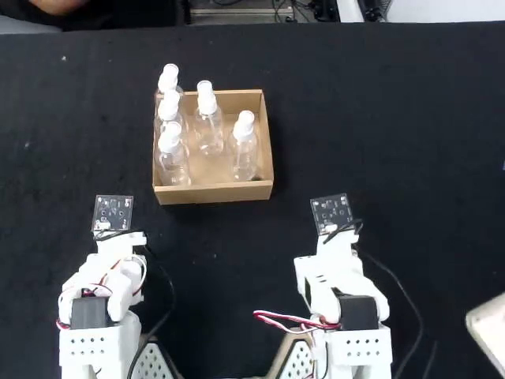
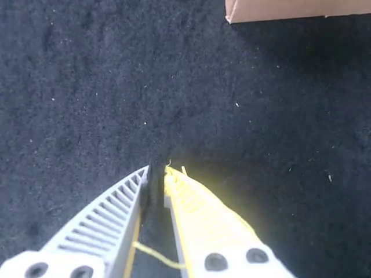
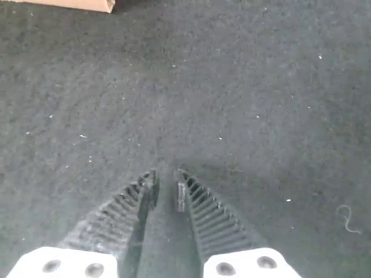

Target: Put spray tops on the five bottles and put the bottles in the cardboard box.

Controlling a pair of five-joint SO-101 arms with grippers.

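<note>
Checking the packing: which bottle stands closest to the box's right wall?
The lone bottle on the right side of the cardboard box, beside that wall. Three others line the left side; one stands in the middle, farther back.

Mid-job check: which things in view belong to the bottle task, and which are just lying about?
Job: brown cardboard box; five clear plastic bottles with white spray tops.
Lying about: pale flat object at the high view's right edge; cables beyond the black table.
</note>
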